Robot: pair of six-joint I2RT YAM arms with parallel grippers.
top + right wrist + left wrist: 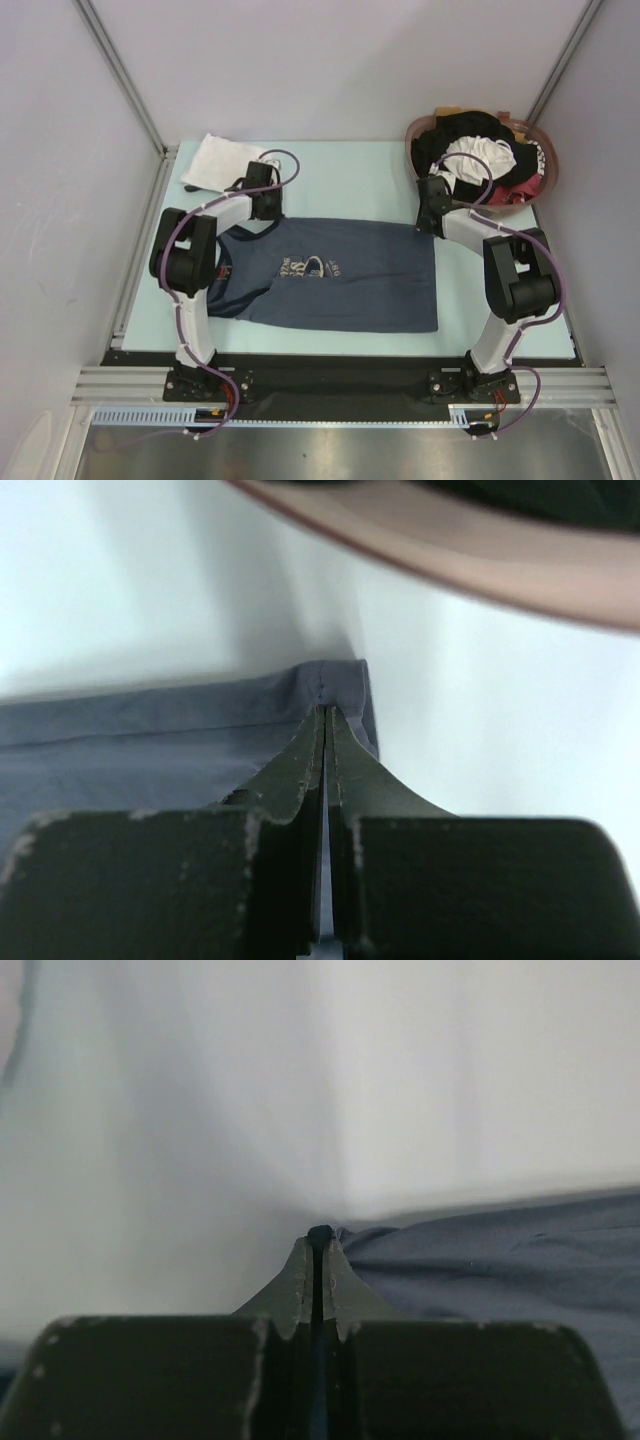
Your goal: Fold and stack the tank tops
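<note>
A slate grey-blue tank top (350, 285) lies spread flat across the middle of the table, a small print on its chest and its straps pointing left. My left gripper (267, 207) is at its far underarm corner. In the left wrist view that gripper (320, 1245) is shut with dark cloth edge pinched between the tips, the blue cloth (500, 1260) stretching off to the right. My right gripper (429, 222) sits at the far right hem corner; up close it (326, 722) is shut on the stitched hem (330, 680). A white tank top (218, 160) lies folded at the back left.
A brown basket (411, 140) heaped with black, white and red clothes stands at the back right, its rim (480, 560) just beyond the right gripper. The pale green mat (350, 175) borders white enclosure walls on three sides.
</note>
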